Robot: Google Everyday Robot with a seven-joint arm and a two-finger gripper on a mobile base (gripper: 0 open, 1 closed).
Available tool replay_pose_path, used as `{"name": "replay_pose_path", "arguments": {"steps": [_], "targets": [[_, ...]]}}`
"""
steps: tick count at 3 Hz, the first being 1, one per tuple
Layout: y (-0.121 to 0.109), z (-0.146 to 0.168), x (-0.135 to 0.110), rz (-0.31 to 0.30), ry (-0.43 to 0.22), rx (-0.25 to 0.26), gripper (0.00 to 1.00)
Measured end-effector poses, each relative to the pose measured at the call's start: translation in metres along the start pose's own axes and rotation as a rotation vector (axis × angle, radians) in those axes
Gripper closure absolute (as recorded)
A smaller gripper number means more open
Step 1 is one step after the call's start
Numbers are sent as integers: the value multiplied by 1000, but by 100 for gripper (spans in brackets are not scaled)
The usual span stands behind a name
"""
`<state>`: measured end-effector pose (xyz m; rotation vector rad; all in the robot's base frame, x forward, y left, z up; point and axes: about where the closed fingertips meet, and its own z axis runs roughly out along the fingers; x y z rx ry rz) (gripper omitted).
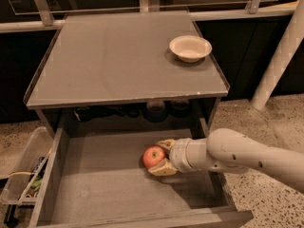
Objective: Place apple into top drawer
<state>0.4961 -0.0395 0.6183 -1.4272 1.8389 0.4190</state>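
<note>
Apple (154, 156) being released by gripper (159, 158), top drawer (109, 184) right-centre

Pretty sure this is a robot test space, done up mock-kitchen style.
You've got a speckled terrazzo floor (251, 122), a plain grey cabinet (118, 61) backed against a metal rail (95, 23) with dark panels behind it, a white post (280, 56) leaning at the right, and a clear plastic bin (26, 160) of odds and ends just beside the cabinet on the left. One white bowl (190, 47) sits on the cabinet top. The gripper (159, 157) is down inside the pulled-out top drawer (95, 184), fingers opening around an apple (152, 156).
</note>
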Motion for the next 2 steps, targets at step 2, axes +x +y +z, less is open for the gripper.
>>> {"name": "replay_pose_path", "arguments": {"steps": [2], "targets": [[0, 0, 0, 0, 0, 0, 0]]}}
